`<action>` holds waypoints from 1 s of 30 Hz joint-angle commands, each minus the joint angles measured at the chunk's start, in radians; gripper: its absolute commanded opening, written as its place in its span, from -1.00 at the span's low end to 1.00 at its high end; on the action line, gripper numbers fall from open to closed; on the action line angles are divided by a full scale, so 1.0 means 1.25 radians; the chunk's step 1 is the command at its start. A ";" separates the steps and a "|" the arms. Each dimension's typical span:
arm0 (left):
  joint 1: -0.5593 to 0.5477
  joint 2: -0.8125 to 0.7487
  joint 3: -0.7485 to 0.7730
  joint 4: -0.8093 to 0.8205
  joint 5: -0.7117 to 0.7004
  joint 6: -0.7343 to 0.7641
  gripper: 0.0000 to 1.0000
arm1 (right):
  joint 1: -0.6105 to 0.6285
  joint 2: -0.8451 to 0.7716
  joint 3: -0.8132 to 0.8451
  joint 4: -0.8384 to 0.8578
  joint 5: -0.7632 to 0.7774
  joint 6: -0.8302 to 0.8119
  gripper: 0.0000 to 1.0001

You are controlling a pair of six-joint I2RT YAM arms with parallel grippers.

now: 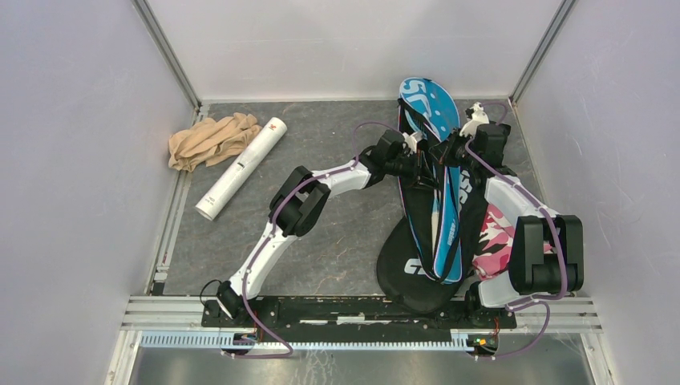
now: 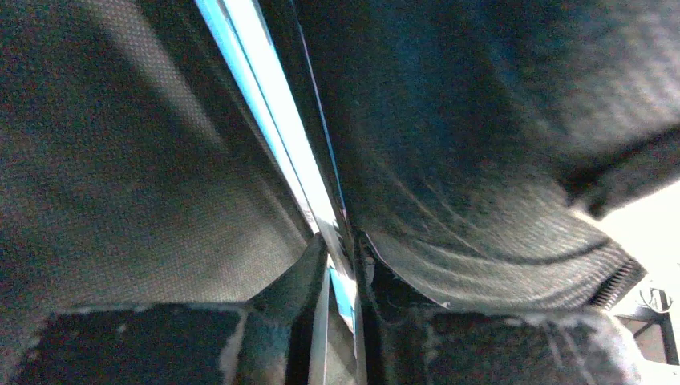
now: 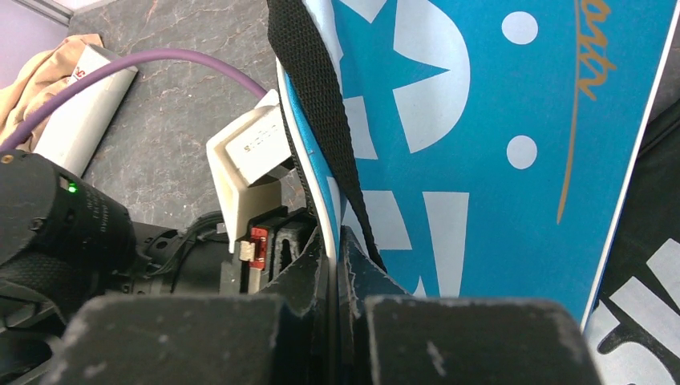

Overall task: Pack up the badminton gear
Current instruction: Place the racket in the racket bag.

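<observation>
Left claw (image 2: pixel 341 245) is clamped tight, I can't tell on what, right claw (image 3: pixel 335 241) on the blue cover's (image 1: pixel 425 100) rim. I'd move them together, no twisting.

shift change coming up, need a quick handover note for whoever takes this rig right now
Left hand: shut, inside the open blue cover. I cannot tell what it holds.
Right hand: shut on the blue cover's edge, close to the left hand.
Things: the blue cover lies on top of the black cover, right of centre. The white tube lies far left, next to the tan cloth, with no hand near it.
Done: I cannot tell if a racket is inside a cover.
Left: sort out the two covers, then pack the tube.
</observation>
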 commanded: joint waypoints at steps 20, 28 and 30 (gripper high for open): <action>0.020 -0.167 -0.114 0.025 0.069 0.195 0.35 | -0.041 -0.005 0.120 -0.074 -0.069 -0.063 -1.00; 0.044 -0.363 -0.240 -0.186 0.109 0.478 0.59 | -0.048 0.064 0.242 -0.175 -0.187 -0.148 -1.00; 0.059 -0.423 -0.265 -0.250 0.109 0.565 0.60 | -0.047 0.082 0.263 -0.189 -0.232 -0.162 -1.00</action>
